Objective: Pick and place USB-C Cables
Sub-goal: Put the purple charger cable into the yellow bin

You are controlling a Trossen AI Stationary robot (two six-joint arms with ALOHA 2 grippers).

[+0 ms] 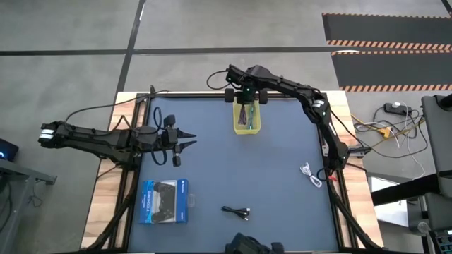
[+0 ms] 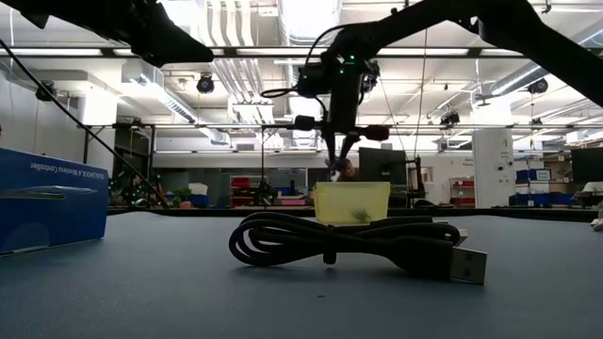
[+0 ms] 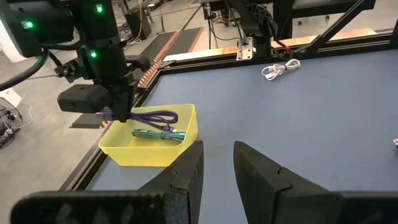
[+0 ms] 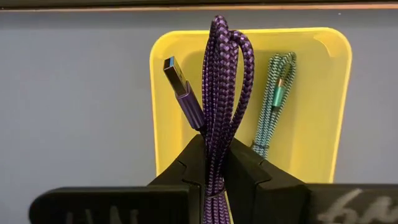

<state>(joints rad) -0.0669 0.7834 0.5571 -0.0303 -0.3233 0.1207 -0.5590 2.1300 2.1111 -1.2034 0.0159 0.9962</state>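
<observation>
Hanging above the yellow bin (image 1: 246, 118) at the top centre of the high view, the right pincer (image 4: 214, 163) is clenched on the purple cable (image 4: 222, 93), whose folded length sticks out sideways from the jaws over the bin. The teal cable (image 4: 274, 93) already lies inside, parallel and just beside it. Letting go looks like the next call, since the bin sits directly beneath.

The left pincer (image 1: 189, 139) waits at mid-left of the table (image 1: 282, 176), fingers slightly apart and empty. The white cable (image 1: 311, 173) lies nearer the right arm, the black cable (image 1: 236, 210) at lower centre.

The purple cable's tip is clear of the bin floor.
</observation>
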